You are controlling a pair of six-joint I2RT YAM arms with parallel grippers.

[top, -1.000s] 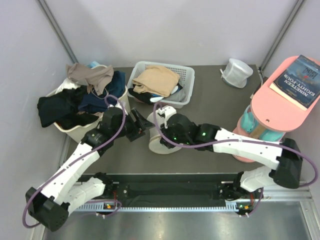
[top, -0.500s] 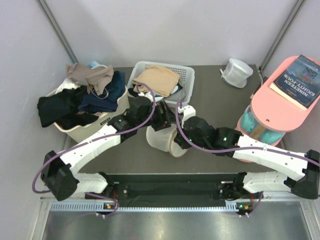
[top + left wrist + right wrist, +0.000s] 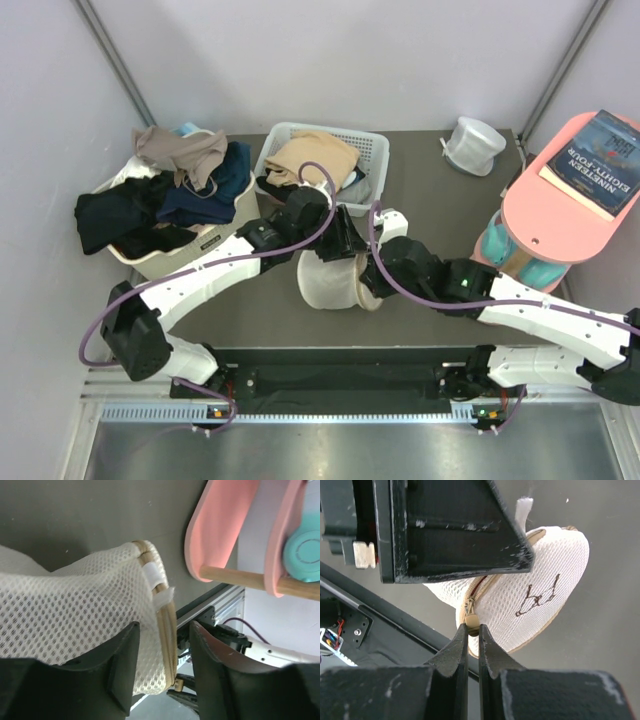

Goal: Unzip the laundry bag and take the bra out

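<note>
At the middle of the table, in the overhead view, the laundry bag (image 3: 325, 285) is held up off the surface by the right gripper, between my two arms. The left arm stretches across from the near-left corner, with the left gripper (image 3: 343, 243) over the bag's far side. The right arm comes in low from the right, and the right gripper (image 3: 372, 283) is against the bag's right end.

Through the left wrist camera, the left gripper (image 3: 166, 626) straddles the bag's tan-piped rim (image 3: 167, 630) with mesh bulging on one side. The jaws look released: I can see a dark gap beside the rim, so nothing is clamped there.

Through the right wrist camera, the right gripper (image 3: 470, 630) is clenched on the tan zip pull (image 3: 471, 619), fingers almost together, and the left gripper's black body fills the frame above.

I judge this to be the unzipping step, barely begun, with no bra showing. Next I would close the left jaws on the rim to anchor the bag, then draw the pull along the curved track without twisting it.
</note>
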